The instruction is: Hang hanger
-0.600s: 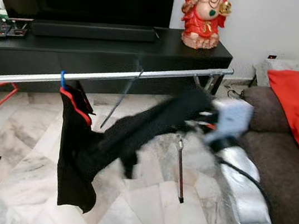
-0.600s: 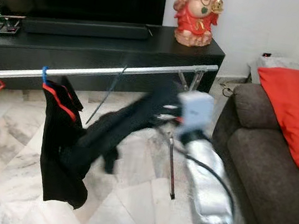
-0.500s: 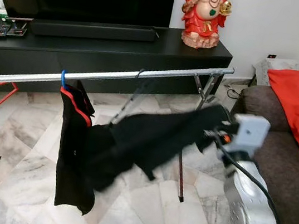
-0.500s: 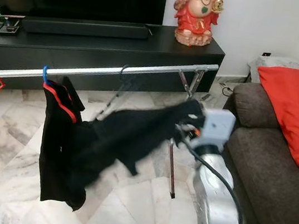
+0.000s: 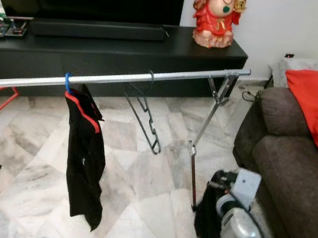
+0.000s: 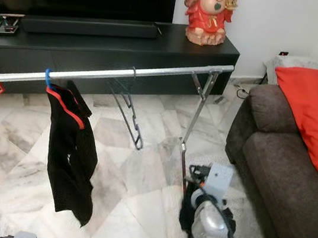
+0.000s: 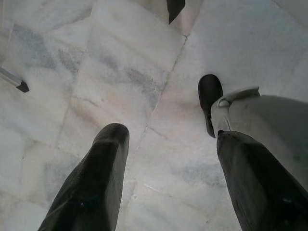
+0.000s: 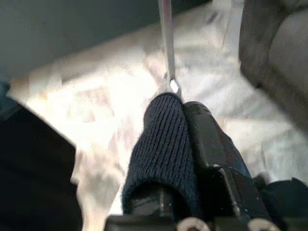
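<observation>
Right gripper [image 8: 185,125] has dropped low; hanger [image 5: 145,112] now bare

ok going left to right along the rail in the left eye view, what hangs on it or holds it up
blue hanger hook with the black garment → empty grey hanger → folding end leg of the silver rail
</observation>
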Available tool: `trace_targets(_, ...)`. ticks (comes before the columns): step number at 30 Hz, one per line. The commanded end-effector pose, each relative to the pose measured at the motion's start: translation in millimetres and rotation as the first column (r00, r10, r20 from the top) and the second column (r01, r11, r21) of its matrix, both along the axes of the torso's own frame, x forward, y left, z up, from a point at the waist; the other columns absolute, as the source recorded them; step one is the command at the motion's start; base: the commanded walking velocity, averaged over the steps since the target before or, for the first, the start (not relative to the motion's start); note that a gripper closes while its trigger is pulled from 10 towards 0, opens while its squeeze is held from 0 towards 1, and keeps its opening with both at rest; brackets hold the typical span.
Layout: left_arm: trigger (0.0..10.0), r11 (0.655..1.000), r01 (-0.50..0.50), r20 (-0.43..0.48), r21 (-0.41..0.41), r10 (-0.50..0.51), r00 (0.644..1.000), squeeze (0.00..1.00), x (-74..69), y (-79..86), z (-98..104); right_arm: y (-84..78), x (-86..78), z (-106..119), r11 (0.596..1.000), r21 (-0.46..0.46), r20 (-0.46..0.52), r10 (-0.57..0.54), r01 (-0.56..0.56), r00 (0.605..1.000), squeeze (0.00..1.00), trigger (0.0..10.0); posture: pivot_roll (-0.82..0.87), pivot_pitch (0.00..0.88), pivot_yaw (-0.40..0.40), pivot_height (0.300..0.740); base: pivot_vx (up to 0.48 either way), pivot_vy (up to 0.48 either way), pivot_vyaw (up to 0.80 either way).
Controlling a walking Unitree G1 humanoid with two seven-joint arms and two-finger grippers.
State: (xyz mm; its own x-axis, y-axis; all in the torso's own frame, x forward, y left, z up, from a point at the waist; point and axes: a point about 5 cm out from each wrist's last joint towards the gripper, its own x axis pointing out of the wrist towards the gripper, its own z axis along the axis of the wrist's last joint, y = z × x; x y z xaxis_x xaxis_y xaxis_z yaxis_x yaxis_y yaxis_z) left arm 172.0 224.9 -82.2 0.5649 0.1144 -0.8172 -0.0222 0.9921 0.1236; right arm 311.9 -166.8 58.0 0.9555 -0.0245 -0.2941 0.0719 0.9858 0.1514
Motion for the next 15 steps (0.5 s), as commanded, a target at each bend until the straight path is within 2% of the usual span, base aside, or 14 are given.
trace_targets(1, 10.0, 1.000, -0.022, -0.032, 0.013, 0.022, 0.999, 0.00, -9.1, 6.4, -3, 4.3, 6.5, 13, 1.000, 0.005, 0.071, 0.011, -0.012, 0.997, 0.00, 10.0, -0.03, 0.120, 0.018, 0.740, 0.000, 0.000, 0.00)
trace_targets(3, 10.0, 1.000, -0.024, -0.052, 0.019, 0.025, 0.998, 0.00, -27.7, 9.3, -9, 4.6, 5.9, 12, 1.000, 0.010, 0.069, -0.004, 0.004, 0.998, 0.00, 10.0, -0.03, 0.116, 0.028, 0.740, 0.000, 0.000, 0.00)
trace_targets(4, 10.0, 0.999, -0.024, -0.054, 0.021, 0.025, 0.998, 0.00, -29.5, 9.7, -9, 4.6, 6.0, 12, 1.000, 0.007, 0.071, -0.007, 0.006, 0.997, 0.00, 10.0, -0.03, 0.116, 0.028, 0.740, 0.000, 0.000, 0.00)
trace_targets(12, 10.0, 0.999, -0.033, -0.043, 0.026, 0.034, 0.998, 0.00, -30.0, 11.7, -9, 1.8, 8.9, 11, 0.999, 0.020, 0.104, -0.035, 0.034, 0.994, 0.00, 10.0, -0.05, 0.094, 0.042, 0.740, 0.000, 0.000, 0.00)
trace_targets(15, 10.0, 0.999, -0.036, -0.041, 0.023, 0.037, 0.998, 0.00, -30.3, 11.3, -9, -1.1, 6.7, 8, 0.999, -0.006, 0.104, -0.034, 0.034, 0.994, 0.00, 10.0, -0.05, 0.080, 0.043, 0.740, 0.000, 0.000, 0.00)
